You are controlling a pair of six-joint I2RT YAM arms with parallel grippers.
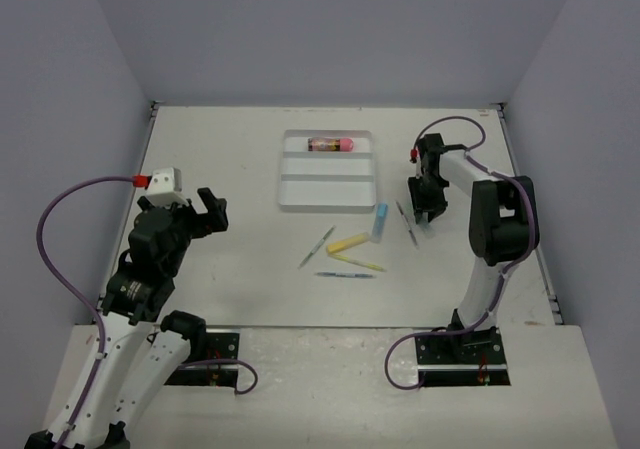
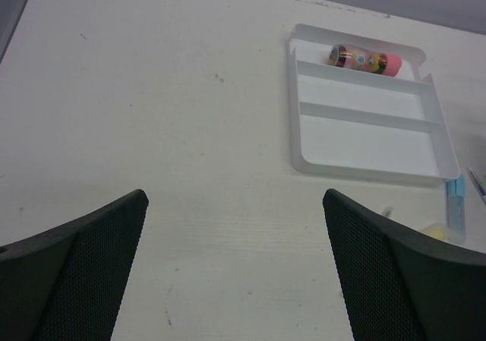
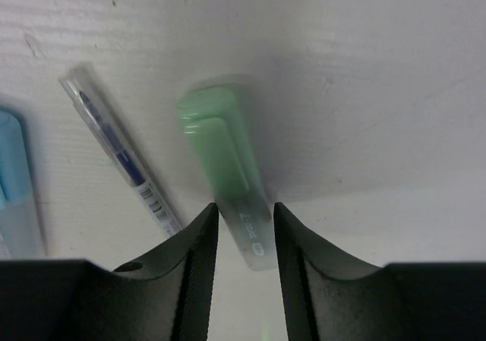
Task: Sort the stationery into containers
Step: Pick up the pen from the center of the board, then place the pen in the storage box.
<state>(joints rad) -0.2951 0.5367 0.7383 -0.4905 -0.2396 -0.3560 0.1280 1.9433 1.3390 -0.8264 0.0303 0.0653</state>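
The white three-compartment tray (image 1: pixel 328 184) lies at the centre back, with the pink tube (image 1: pixel 331 144) in its far compartment. My right gripper (image 1: pixel 421 216) is down at the table right of the tray, its jaws closing on the mint-green highlighter (image 3: pixel 224 159). A thin clear pen (image 3: pixel 121 155) and the light-blue highlighter (image 3: pixel 15 181) lie just left of it. The yellow highlighter (image 1: pixel 348 242) and three thin pens (image 1: pixel 317 247) lie in front of the tray. My left gripper (image 1: pixel 203 212) is open and empty, held above the table's left side.
The left wrist view shows the tray (image 2: pixel 295 128) with the pink tube (image 2: pixel 358 58) ahead to the right, and bare table between the fingers. Grey walls close the table at the back and sides. Purple cables hang by both arms.
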